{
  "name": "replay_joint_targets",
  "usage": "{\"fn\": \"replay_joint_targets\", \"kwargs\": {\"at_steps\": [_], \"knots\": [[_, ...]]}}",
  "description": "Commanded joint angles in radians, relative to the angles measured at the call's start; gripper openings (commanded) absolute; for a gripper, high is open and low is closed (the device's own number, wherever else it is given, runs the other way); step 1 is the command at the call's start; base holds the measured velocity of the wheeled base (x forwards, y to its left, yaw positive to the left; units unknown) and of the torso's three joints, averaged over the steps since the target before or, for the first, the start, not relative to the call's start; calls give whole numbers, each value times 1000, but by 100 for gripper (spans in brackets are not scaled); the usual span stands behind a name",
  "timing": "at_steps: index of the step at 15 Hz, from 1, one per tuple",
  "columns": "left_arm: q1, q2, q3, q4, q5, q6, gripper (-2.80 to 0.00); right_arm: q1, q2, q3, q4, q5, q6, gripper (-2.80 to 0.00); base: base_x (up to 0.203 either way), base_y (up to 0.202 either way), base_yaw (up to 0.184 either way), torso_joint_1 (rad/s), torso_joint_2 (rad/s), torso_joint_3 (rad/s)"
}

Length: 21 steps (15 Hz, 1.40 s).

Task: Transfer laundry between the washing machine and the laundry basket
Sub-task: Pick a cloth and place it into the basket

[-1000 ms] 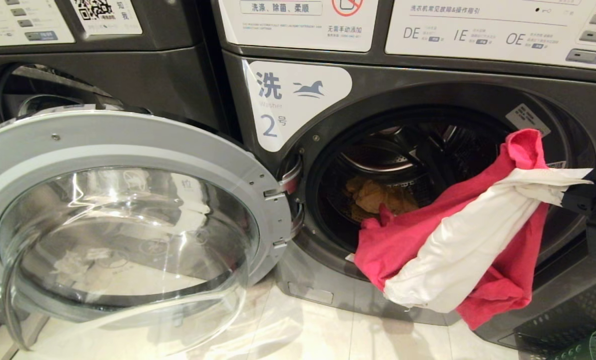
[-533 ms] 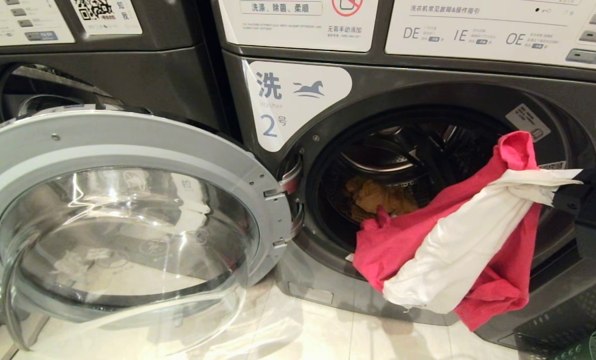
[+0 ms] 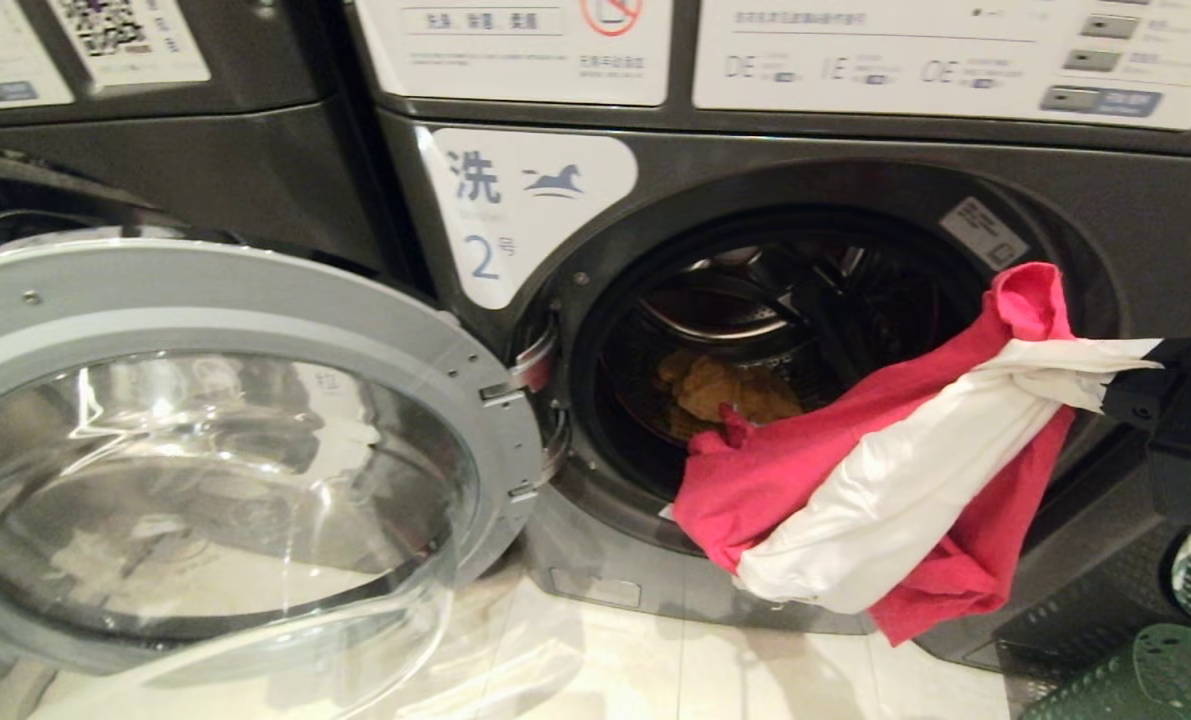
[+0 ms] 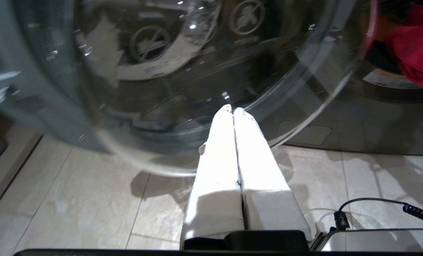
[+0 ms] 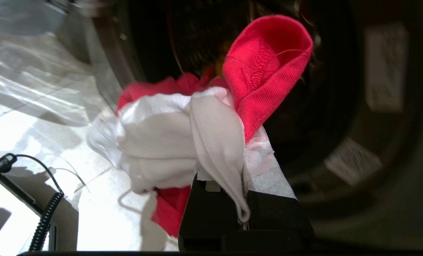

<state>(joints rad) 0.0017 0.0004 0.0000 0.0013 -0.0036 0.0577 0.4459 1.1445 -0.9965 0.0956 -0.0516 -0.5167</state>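
Note:
The washing machine [image 3: 855, 170] marked 2 stands with its round glass door [image 3: 255, 300] swung open to the left. A red-pink garment [image 3: 785, 460] and a white garment [image 3: 895, 490] hang together out of the drum mouth, pinched at their upper ends by my right gripper [image 3: 1125, 385], which is shut on the laundry. In the right wrist view the white cloth [image 5: 154, 142] and the red cloth [image 5: 268, 71] bunch over that gripper [image 5: 232, 153]. A mustard garment [image 3: 715, 385] lies inside the drum. The green laundry basket [image 3: 1155, 680] shows at the bottom right. My left gripper [image 4: 232, 109] is shut and empty, low beside the glass door [image 4: 161, 71].
A second dark machine [image 3: 205, 170] stands to the left, behind the open door. The door juts far out over the pale tiled floor [image 3: 705, 670]. A coiled black cable [image 5: 46, 217] hangs by the right arm.
The whole head view has shifted left and a little up, so the camera moved; more of the basket shows. The right gripper still holds the red and white garments.

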Motion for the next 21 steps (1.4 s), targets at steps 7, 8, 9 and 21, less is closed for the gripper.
{"fn": "replay_joint_targets", "kwargs": {"at_steps": [7,8,9,21], "knots": [[0,0,0,0,1,1,-280,0,-14,-2,1,-1,-5,-280,0,6,-173,2,1,3],[0,0,0,0,1,1,-280,0,-14,-6,1,-2,-5,-280,1,7,-170,2,2,2],[0,0,0,0,1,1,-280,-1,-13,-18,1,-4,-4,-280,2,9,-169,2,2,5],[0,0,0,0,1,1,-280,-34,38,-439,11,-9,-4,-280,0,3,-97,2,1,2]]}}
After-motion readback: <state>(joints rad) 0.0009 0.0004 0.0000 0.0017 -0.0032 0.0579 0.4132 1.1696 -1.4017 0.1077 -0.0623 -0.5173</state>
